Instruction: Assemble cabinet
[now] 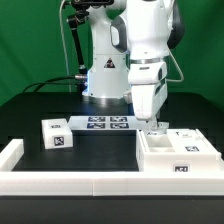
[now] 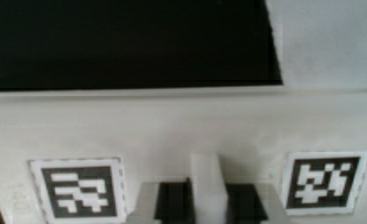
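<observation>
The cabinet body (image 1: 176,152), a large white box with tags on its top and front, lies at the exterior view's right. My gripper (image 1: 150,122) is down at its far left corner. In the wrist view the white tagged face of the body (image 2: 180,130) fills the lower half. It carries two tags, and a thin white ridge (image 2: 206,175) runs between my two dark fingers (image 2: 171,203). The fingers press on both sides of the ridge. A smaller white tagged block (image 1: 57,134) stands on the table at the exterior view's left, well apart from the gripper.
The marker board (image 1: 108,123) lies flat to the left of the gripper, in front of the robot base (image 1: 105,80). The low white border rail (image 1: 90,185) runs along the front and turns up at the left (image 1: 10,153). Black table (image 2: 127,40) lies beyond the body.
</observation>
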